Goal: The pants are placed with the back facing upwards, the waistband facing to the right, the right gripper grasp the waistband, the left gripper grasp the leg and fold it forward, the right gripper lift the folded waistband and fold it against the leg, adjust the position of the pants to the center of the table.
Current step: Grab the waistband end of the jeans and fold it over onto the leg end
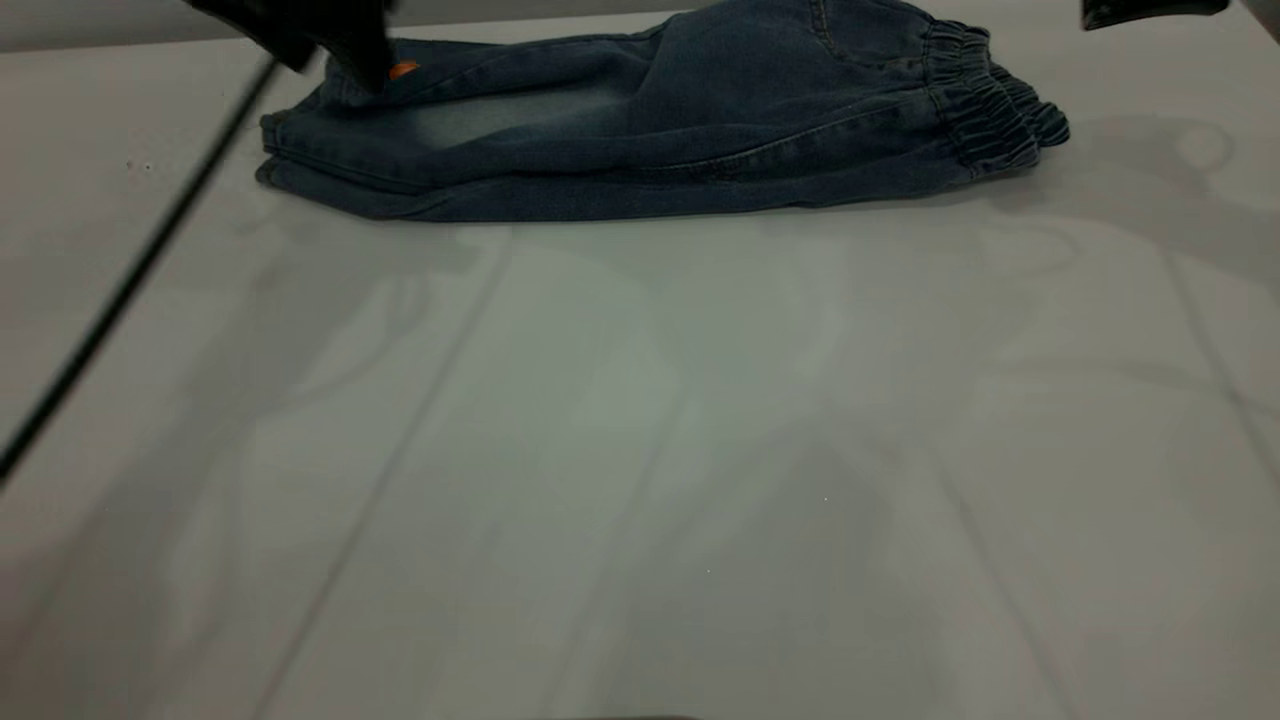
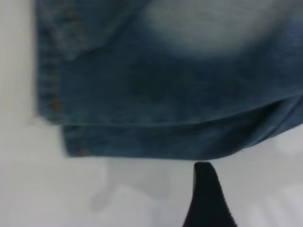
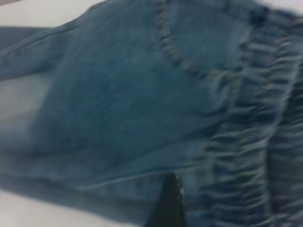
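The pants lie folded lengthwise at the far side of the table, with the gathered waistband to the right and the leg ends to the left. My left gripper hovers over the far leg end, beside a small orange patch. In the left wrist view one black finger stands over bare table just off the folded denim edge, holding nothing. My right gripper shows only at the top right corner. Its finger hangs above the denim beside the waistband.
A long black cable runs diagonally from the left gripper down to the left edge. The wide near part of the tabletop carries only soft shadows. A back pocket seam shows near the waistband.
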